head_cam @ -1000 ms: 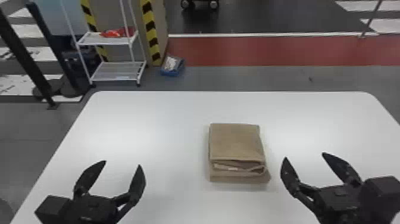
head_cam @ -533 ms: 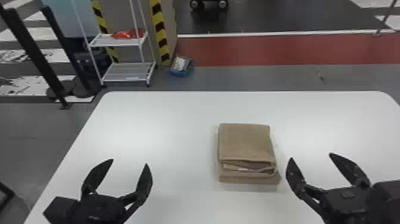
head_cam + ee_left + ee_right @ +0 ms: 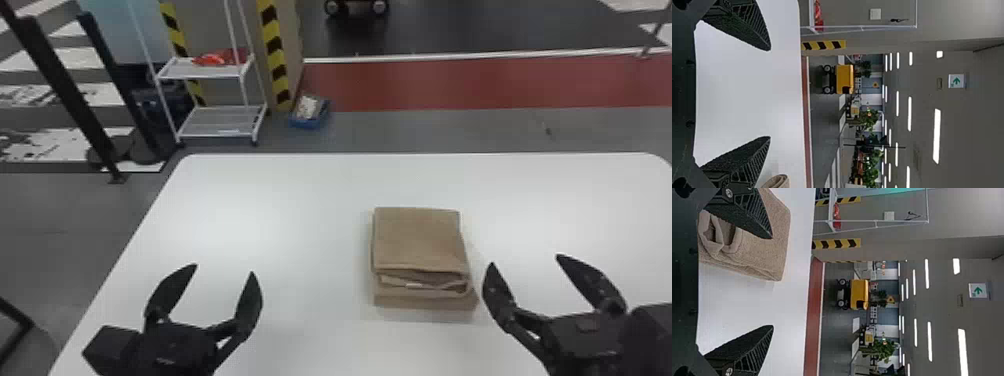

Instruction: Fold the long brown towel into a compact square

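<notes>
Left gripper (image 3: 224, 269): fingers spread wide, nothing between them, over the table (image 3: 300, 200) and well apart from the towel.
Right gripper (image 3: 525, 259): fingers wide apart too, holding nothing; the inner one is just beside the towel's near right corner.
Towel (image 3: 417, 242): a compact, layered block flat on the table, between the grippers but much closer to the right one.
Near edge: inner layers show a loose curl, and the bottom layer juts out a little.
Change: the head view has swung, sliding table and towel across it together; the towel keeps its place and shape. The gap between it and the right gripper looks slightly narrower.
Meaning: no new fold came of this; the folding looks done or nearly so. At most a light pat or tidy of that edge remains, and a brush from the right gripper could skew the stack.
</notes>
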